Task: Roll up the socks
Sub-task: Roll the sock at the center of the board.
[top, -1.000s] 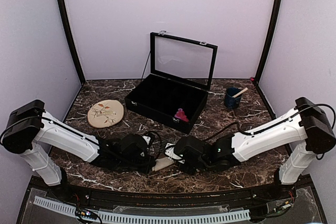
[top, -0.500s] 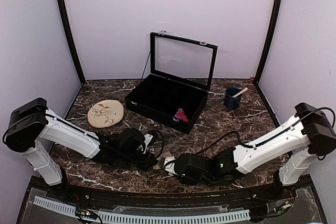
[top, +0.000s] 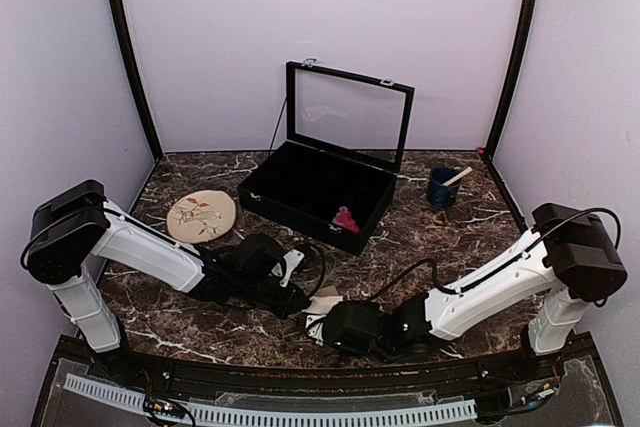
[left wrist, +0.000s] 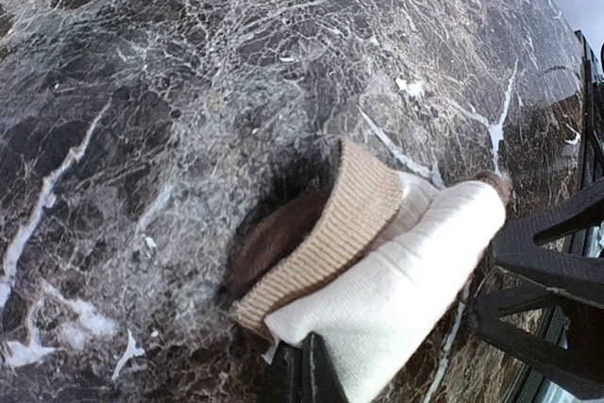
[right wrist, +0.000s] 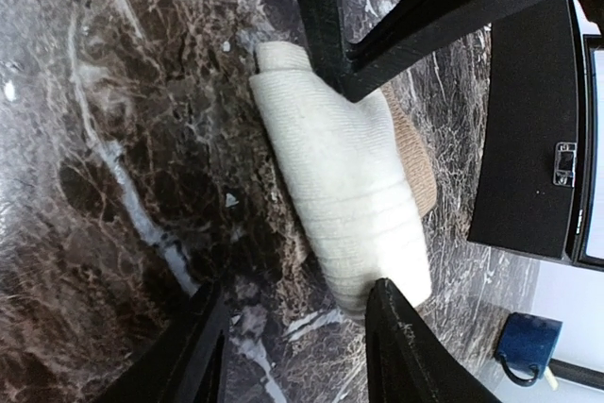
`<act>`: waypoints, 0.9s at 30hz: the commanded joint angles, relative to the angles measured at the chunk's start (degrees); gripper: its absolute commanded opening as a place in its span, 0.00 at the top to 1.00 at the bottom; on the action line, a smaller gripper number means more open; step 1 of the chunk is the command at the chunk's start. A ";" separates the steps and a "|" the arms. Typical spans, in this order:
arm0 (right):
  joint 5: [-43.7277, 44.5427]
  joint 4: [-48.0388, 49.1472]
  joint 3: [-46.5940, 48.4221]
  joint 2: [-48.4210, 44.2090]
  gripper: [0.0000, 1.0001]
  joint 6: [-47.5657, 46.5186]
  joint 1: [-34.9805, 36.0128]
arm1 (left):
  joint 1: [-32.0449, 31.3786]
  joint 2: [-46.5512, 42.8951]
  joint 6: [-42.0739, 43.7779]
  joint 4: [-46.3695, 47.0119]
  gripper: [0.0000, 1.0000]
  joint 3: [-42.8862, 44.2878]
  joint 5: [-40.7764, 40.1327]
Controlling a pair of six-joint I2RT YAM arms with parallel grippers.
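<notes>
The cream sock (left wrist: 406, 271) lies rolled on the marble, its tan ribbed cuff (left wrist: 330, 233) and a brown band wrapped round it. It also shows in the right wrist view as the cream sock (right wrist: 344, 186), and from above as a pale patch, the cream sock (top: 326, 295), between the two grippers. My left gripper (left wrist: 302, 379) is shut on the roll's near edge. My right gripper (right wrist: 297, 327) is open, with one finger (right wrist: 401, 337) against the roll's end and the other finger (right wrist: 198, 346) on bare marble. The pink sock (top: 346, 219) lies in the black case.
A black case (top: 290, 219) with a raised glass lid (top: 350, 112) stands at the back centre. A round beige plate (top: 201, 216) lies at the left. A blue mug (top: 442, 187) with a wooden stick stands at the back right. The table's near edge is close behind both grippers.
The right gripper has pulled back toward the near edge and opened its jaws wider. The left gripper has shifted right and a little away, taking the cream sock with it.
</notes>
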 commanded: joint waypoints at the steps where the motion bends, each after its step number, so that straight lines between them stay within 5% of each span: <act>1: 3.16 4.35 0.89 2.33 0.53 -2.96 0.38 | 0.84 4.74 2.91 -12.78 1.00 -3.26 -1.31; 21: -1.65 2.81 3.53 6.43 0.62 -5.47 -6.64 | 1.19 5.08 4.04 -13.02 1.00 -3.61 -1.48; 27: -5.72 -0.08 5.57 8.50 0.72 -4.67 -7.54 | 1.44 4.85 4.04 -12.98 1.00 -4.07 -1.48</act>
